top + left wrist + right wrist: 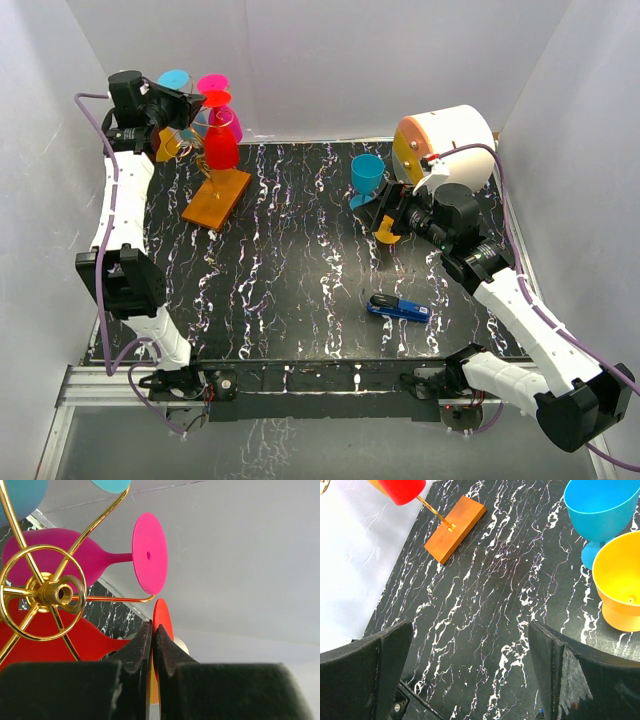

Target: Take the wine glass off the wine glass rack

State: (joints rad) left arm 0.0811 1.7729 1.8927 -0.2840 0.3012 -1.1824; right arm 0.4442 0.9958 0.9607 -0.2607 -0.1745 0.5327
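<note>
The gold wire wine glass rack (190,135) stands on its orange base (216,197) at the back left, with red, pink, cyan and other glasses hanging from it. Its hub (52,592) fills the left of the left wrist view. My left gripper (185,108) is up at the rack and its jaws (154,630) are closed on the rim of the red wine glass's foot (164,612). The red glass bowl (221,147) hangs below. The pink glass (85,560) hangs just above it. My right gripper (398,215) is open and empty (470,670) over the table.
A blue glass (367,178) and a yellow glass (620,590) stand on the black marbled table beside my right gripper. A white and orange roll (450,140) lies at the back right. A blue stapler-like object (400,308) lies near the front right. White walls enclose the table.
</note>
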